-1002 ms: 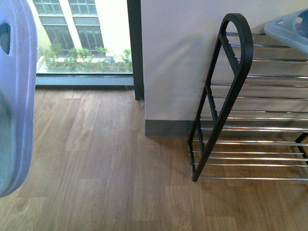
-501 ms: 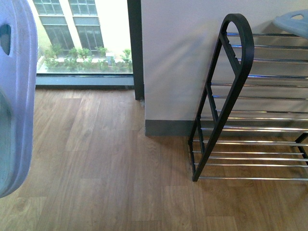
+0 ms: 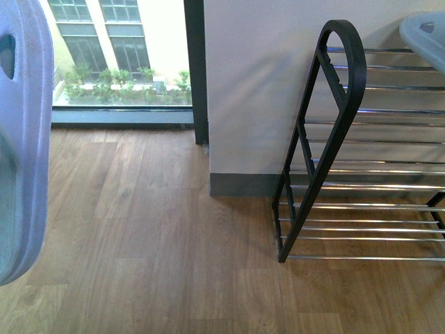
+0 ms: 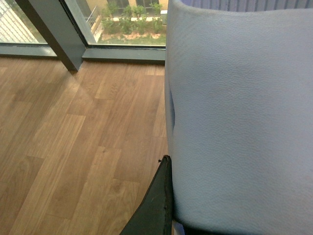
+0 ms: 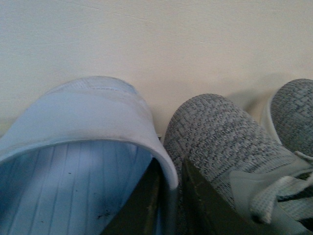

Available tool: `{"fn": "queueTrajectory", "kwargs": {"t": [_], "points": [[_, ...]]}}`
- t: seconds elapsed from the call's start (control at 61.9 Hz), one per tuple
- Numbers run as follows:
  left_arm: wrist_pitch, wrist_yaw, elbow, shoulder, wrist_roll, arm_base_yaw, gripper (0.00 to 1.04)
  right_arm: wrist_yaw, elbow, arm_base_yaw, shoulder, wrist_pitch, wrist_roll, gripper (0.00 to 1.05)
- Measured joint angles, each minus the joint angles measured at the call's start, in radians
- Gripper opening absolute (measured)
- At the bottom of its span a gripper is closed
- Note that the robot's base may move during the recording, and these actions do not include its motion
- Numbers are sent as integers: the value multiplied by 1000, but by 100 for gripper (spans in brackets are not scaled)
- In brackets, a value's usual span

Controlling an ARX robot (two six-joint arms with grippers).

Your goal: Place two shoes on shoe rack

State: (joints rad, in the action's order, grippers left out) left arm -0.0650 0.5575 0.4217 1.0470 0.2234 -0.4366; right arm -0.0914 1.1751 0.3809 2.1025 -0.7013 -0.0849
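Only my left gripper holds one light blue, clog-like shoe. My left gripper (image 4: pixel 168 205) is shut on the wall of one light blue shoe (image 4: pixel 234 122), with one dark finger (image 4: pixel 159 200) showing outside it; that shoe hangs over the wooden floor at the far left (image 3: pixel 21 139). My right gripper (image 5: pixel 168 196) is opening at the rim of the other light blue shoe (image 5: pixel 88 127), one finger inside and one outside. This shoe (image 3: pixel 427 35) shows above the top shelf of the shoe rack (image 3: pixel 341 104). Neither arm appears in the front view.
Two grey knit sneakers (image 5: pixel 220 132) (image 5: pixel 293 105) lie right beside the right-hand shoe, toes against the cream wall (image 5: pixel 156 39). The rack stands against a white wall (image 3: pixel 257 83) with a grey skirting. A dark window post (image 3: pixel 196 69) and glass lie left of it.
The right-hand shoe has shifted to the right over the rack's top shelf, so less of it shows in the front view. The left-hand shoe has not moved.
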Motion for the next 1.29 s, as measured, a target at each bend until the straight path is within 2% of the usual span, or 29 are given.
{"fn": "queueTrajectory", "kwargs": {"t": [0.339,0.404,0.614,0.97,1.293], "points": [[0,0,0,0,0,0,2,-74,-69,1,-124,55,18,90],[0,0,0,0,0,0,2,-78,-74,0,-133,59,16,97],[0,0,0,0,0,0,2,-86,-90,-1,-153,62,13,95],[0,0,0,0,0,0,2,-160,-152,15,-281,62,34,95],[0,0,0,0,0,0,2,-248,-319,105,-441,-48,152,95]]}}
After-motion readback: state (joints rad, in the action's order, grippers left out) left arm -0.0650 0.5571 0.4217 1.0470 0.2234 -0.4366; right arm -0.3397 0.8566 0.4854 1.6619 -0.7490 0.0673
